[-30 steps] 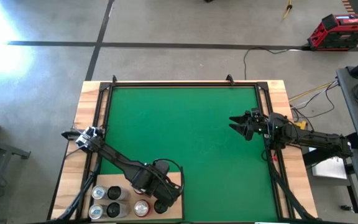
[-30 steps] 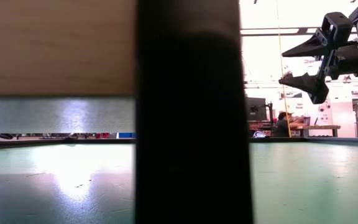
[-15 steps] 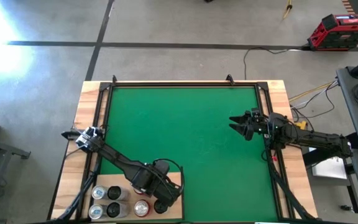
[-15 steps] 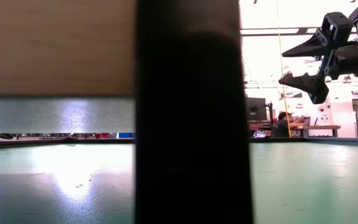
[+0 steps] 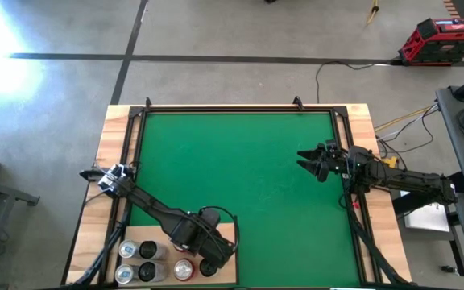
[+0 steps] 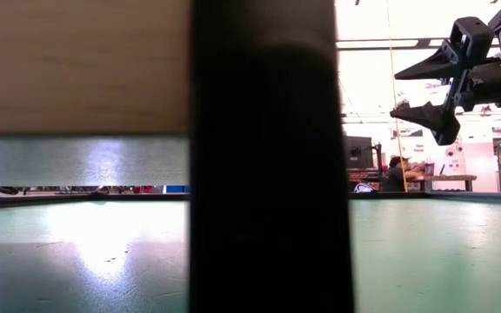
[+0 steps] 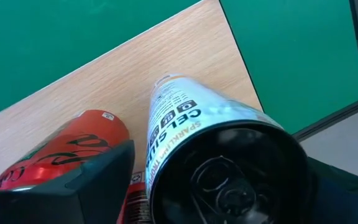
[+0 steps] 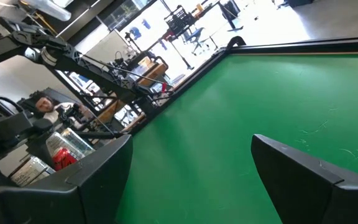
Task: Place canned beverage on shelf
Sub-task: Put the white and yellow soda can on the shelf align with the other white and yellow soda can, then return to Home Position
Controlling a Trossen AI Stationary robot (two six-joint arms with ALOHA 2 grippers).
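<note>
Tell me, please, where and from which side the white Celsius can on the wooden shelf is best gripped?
Probably around its round side wall, just below the dark top, coming down from above. The white Celsius can stands upright on the shelf, with the red can close beside it, so the fingers need to straddle it across the free sides. The left tool is already over it.

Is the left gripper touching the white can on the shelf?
Cannot tell. In the left wrist view the white can stands on the shelf inside the left gripper, but no gap or contact shows plainly.
</note>
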